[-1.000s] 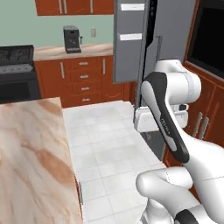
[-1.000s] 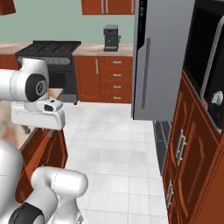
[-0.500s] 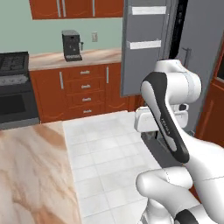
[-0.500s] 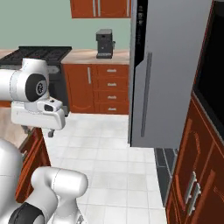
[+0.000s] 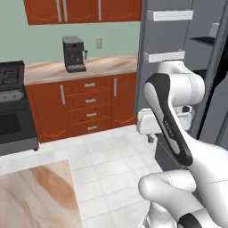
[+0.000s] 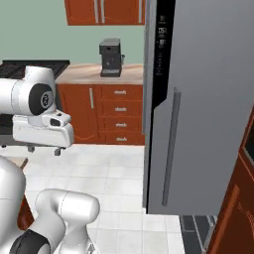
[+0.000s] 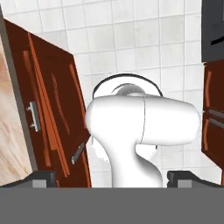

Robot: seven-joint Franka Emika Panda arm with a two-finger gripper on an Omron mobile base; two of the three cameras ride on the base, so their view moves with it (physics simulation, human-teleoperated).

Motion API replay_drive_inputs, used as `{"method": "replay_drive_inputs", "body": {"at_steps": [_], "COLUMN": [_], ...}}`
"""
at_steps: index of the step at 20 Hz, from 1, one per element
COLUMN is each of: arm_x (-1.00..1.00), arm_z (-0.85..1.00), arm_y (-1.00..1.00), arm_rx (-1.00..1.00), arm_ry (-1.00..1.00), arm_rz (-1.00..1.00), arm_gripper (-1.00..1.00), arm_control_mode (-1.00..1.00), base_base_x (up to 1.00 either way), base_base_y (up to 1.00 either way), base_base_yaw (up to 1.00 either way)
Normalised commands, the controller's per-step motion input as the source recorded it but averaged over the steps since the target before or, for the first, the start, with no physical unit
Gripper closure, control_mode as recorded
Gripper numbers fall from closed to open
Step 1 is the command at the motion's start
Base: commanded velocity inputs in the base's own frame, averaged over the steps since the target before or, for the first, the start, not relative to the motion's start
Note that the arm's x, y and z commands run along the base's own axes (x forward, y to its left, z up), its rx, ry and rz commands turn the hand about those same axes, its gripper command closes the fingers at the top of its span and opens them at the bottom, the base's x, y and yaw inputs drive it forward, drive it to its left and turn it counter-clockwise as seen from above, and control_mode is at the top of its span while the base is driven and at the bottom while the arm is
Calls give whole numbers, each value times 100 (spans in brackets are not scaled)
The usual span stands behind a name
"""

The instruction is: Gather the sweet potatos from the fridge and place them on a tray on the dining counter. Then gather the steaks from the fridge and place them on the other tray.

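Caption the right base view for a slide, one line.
Robot arm faces the grey fridge, its door open, with a black coffee machine on the wall counter behind.

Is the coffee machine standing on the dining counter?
No, the coffee machine stands on the wall counter above the drawers, while the dining counter lies apart in the foreground.

Fridge: tall, grey, upright against wall at end of wall cabinets; in right base view one door swung open toward camera, long vertical bar handle on its face, black strip with small display along edge. Left base view: fridge open, inner door side with white shelf bins, dark interior at right. Dining counter: tan-pink marbled top, corner at lower left, bare where visible
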Motion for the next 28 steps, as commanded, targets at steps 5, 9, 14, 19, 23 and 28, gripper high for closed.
{"method": "replay_drive_inputs", "body": {"at_steps": [5, 9, 14, 19, 23, 28], "arm_x": [0, 0, 0, 0, 0, 0], "arm_z": [0, 0, 0, 0, 0, 0], "arm_y": [0, 0, 0, 0, 0, 0], "arm_rx": [0, 0, 0, 0, 0, 0], "arm_ry": [0, 0, 0, 0, 0, 0], "arm_rz": [0, 0, 0, 0, 0, 0], "arm_gripper": [-100, -100, -100, -100, -100, -100], "arm_control_mode": [100, 100, 100, 100, 100, 100], "base_base_x": [87, 68, 60, 44, 42, 47], "base_base_y": [20, 5, 14, 31, 45, 61], "base_base_yaw": [-11, -33, -48, -63, -66, -67]}}
